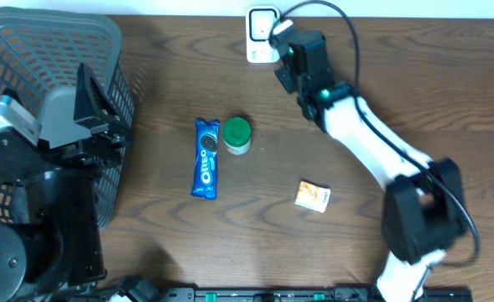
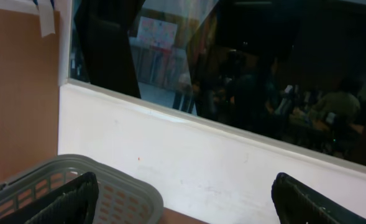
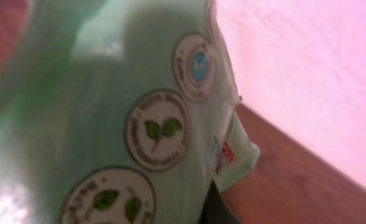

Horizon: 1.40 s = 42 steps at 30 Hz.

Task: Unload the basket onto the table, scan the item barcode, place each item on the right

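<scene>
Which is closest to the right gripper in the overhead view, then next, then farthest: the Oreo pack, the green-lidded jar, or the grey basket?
1. Green-lidded jar, in the middle, nearest the right gripper.
2. Oreo pack, lying right beside the jar, on the side away from the gripper.
3. Grey basket, at the opposite end, clearly farthest.

In the right half of the overhead frame, the right arm has a smooth white link between bulky black joint housings, with a small green light and a thin black cable looping above. At lower left, the left arm is black with a grey cap. Its fingers are black and ribbed.
</scene>
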Motion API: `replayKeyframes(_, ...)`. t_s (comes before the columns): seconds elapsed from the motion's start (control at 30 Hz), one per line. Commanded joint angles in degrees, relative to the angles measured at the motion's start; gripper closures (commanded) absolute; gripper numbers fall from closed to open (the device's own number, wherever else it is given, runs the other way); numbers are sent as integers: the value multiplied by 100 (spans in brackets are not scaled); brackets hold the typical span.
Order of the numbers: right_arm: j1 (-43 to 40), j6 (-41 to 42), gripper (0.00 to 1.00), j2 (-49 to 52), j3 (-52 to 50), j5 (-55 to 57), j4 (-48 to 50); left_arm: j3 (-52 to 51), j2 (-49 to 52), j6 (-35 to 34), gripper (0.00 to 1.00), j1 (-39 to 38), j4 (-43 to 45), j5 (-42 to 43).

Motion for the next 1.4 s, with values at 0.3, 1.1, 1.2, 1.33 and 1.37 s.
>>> replayKeyframes(0.3,173,-2586,99,2940,3661,2063,-201,-22,-13,103,11,31,-319,-79)
replayKeyframes(1.1,59,-3552,99,2970,4658,3777,-1558,-22,-15,103,11,31,-372,-76)
replayKeyframes(1.2,-240,-1888,99,2253,4658,3705,-3471,-20,-15,103,11,31,-201,-76)
replayKeyframes(1.33,-796,-79,99,1690,4658,3241,-5287,-20,-17,103,10,31,120,-76)
replayKeyframes(1.37,-1014,422,99,1585,4658,3126,-5737,-20,-22,103,10,31,201,-76)
